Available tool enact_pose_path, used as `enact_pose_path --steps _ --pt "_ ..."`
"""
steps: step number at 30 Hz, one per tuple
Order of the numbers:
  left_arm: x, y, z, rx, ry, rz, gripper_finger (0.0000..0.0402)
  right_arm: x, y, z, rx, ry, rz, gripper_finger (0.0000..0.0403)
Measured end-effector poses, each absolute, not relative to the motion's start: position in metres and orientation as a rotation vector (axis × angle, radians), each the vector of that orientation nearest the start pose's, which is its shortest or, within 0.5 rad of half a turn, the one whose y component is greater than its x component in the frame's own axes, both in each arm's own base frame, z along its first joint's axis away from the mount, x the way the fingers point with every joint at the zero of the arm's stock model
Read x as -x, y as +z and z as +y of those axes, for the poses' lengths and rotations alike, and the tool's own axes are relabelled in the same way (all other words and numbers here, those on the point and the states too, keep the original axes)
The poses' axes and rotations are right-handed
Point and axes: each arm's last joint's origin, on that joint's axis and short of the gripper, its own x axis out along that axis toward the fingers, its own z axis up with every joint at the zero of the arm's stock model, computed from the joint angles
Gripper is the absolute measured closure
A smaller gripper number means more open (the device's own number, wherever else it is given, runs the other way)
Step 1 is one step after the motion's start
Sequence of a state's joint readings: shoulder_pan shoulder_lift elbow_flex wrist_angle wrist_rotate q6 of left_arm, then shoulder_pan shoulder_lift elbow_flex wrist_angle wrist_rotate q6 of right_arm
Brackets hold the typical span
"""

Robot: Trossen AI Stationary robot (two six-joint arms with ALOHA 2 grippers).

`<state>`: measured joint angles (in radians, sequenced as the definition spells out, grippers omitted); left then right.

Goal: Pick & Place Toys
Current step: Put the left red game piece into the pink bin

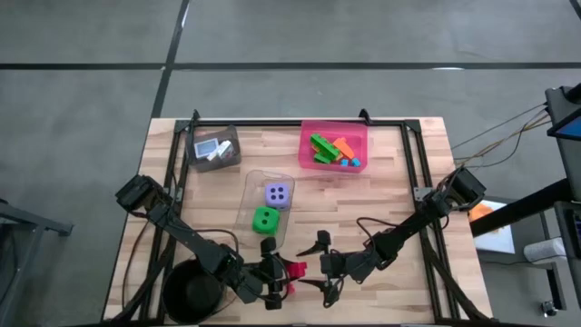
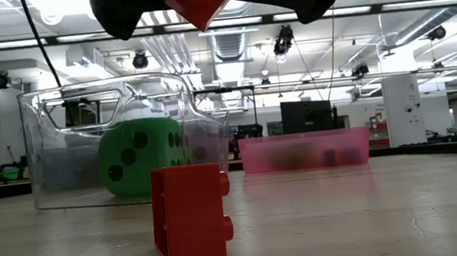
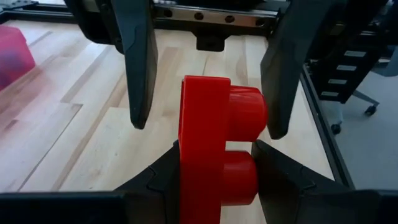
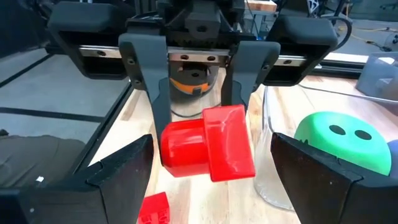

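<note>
1. The left end effector (image 1: 283,272) is holding a red brick (image 1: 296,269) up in the air, near the front edge of the bench (image 1: 399,154). Its two fingers are closed on the brick, one against its round bumps and the other against the side opposite.
2. The right end effector (image 1: 320,262) faces the left one from just beside it. Its fingers are spread wide and hold nothing. The red brick sits between the two end effectors.
3. A second red brick (image 2: 190,215) stands on the bench, right under the one held up.
4. Farther out from both end effectors is a clear bin (image 1: 261,186) with a green die (image 1: 265,219) and a purple die (image 1: 278,193) in it. Past that is a pink bin (image 1: 359,132) with bricks inside. A grey bin (image 1: 232,138) with cards sits off to the left side.
5. This looks like a handover from the left arm to the right: the brick is picked up but not yet put away.
6. Next, I think the left arm must hold the brick still while the right one closes on it, then open its fingers.
</note>
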<state>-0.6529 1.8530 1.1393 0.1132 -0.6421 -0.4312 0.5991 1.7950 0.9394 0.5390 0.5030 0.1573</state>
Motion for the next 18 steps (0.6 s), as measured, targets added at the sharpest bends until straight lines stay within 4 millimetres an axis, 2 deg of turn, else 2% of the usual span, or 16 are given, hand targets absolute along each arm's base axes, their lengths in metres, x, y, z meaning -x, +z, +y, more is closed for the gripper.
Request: enact_pose_path --steps 3,6,13,18 --pt "-0.3229 0.1908 -0.2251 0.063 0.085 0.468 0.0248 -0.316 0.1861 0.1988 0.01 0.072 0.277 0.0081" --pt "-0.3229 0.1908 -0.2252 0.063 0.084 0.468 0.0248 -0.316 0.1861 0.1987 0.011 0.069 0.277 0.0103" --pt "-0.3232 0.1907 -0.225 0.066 0.079 0.471 0.0248 -0.3158 0.186 0.1993 0.019 0.083 0.279 0.0229" --pt "-0.3233 0.1908 -0.2255 0.068 0.061 0.477 0.0248 -0.3157 0.186 0.1997 0.029 0.094 0.28 0.0237"
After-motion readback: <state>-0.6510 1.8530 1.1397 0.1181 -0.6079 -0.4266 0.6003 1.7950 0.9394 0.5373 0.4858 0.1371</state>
